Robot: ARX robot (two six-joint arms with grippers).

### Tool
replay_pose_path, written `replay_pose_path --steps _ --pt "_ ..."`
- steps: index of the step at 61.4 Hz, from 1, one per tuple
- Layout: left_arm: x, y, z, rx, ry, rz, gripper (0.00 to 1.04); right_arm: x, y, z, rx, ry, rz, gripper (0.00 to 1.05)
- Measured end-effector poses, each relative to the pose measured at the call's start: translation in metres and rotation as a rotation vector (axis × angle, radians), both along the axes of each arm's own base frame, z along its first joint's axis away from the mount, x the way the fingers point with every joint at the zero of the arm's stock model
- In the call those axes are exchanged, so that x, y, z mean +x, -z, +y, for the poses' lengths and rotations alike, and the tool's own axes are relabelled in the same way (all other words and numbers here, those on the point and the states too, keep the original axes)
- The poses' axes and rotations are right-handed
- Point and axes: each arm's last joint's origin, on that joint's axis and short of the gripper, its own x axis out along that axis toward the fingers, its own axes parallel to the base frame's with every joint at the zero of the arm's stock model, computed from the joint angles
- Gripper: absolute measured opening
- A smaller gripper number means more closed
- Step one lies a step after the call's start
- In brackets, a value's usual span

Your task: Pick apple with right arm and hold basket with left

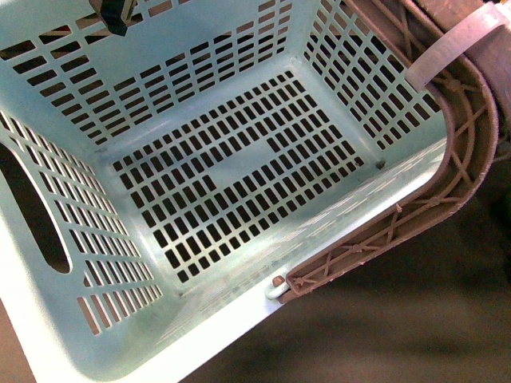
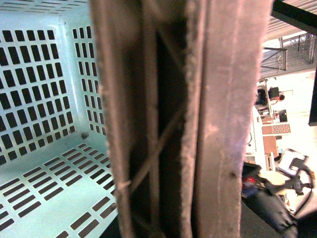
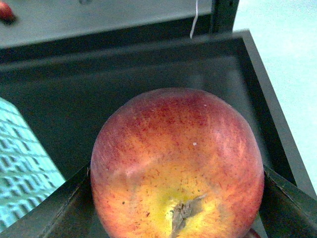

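The pale mint-green basket (image 1: 239,335) fills the front view, its slotted inside empty. Its brown ribbed handle (image 1: 467,152) curves along the right rim. In the left wrist view that handle (image 2: 213,124) stands very close and blurred, with the basket's inside (image 2: 44,99) beside it. My left gripper is shut on the basket there, and its fingers do not show. The red apple (image 3: 173,139), yellow round its stem, sits in my shut right gripper (image 3: 178,203), between dark fingers (image 3: 59,210). No apple or arm shows clearly in the front view.
Behind the apple lies a dark tray (image 3: 148,69) with raised walls. A small red fruit (image 3: 5,11) rests beyond it. A corner of the basket (image 3: 20,163) shows beside the apple. A dark object (image 1: 112,17) pokes in over the basket's far wall.
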Motion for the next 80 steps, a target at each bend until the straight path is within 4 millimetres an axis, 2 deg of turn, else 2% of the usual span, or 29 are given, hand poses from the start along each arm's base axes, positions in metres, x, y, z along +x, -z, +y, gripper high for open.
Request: replay_pose_path --steps 8,14,19,28,44,47,54,62,70,80 --pt "0.000 0.000 0.000 0.000 -0.001 0.000 0.16 -0.017 -0.029 0.028 0.038 -0.053 -0.092 0.79" --pt "0.000 0.000 0.000 0.000 0.001 0.000 0.16 -0.023 -0.032 0.054 0.050 -0.122 -0.104 0.79" --pt "0.000 0.000 0.000 -0.001 0.002 0.000 0.16 -0.026 -0.025 0.082 0.080 -0.202 -0.079 0.79" --pt "0.000 0.000 0.000 0.000 -0.001 0.000 0.16 -0.030 -0.012 0.111 0.089 -0.278 -0.036 0.79" --pt "0.000 0.000 0.000 -0.001 0.001 0.000 0.16 -0.032 0.016 0.136 0.097 -0.335 0.056 0.79" --pt "0.000 0.000 0.000 0.000 0.000 0.000 0.16 -0.033 0.019 0.138 0.096 -0.341 0.067 0.82" --pt "0.000 0.000 0.000 0.000 -0.001 0.000 0.16 -0.035 0.023 0.140 0.103 -0.341 0.076 0.97" --pt "0.000 0.000 0.000 -0.001 0.005 0.000 0.16 -0.035 0.015 0.132 0.092 -0.281 0.027 0.96" --pt "0.000 0.001 0.000 0.002 0.002 0.002 0.16 -0.038 0.000 0.108 0.053 -0.148 -0.055 0.96" --pt "0.000 0.001 0.001 0.008 -0.010 -0.003 0.16 -0.063 -0.007 0.071 -0.034 -0.012 -0.111 0.96"
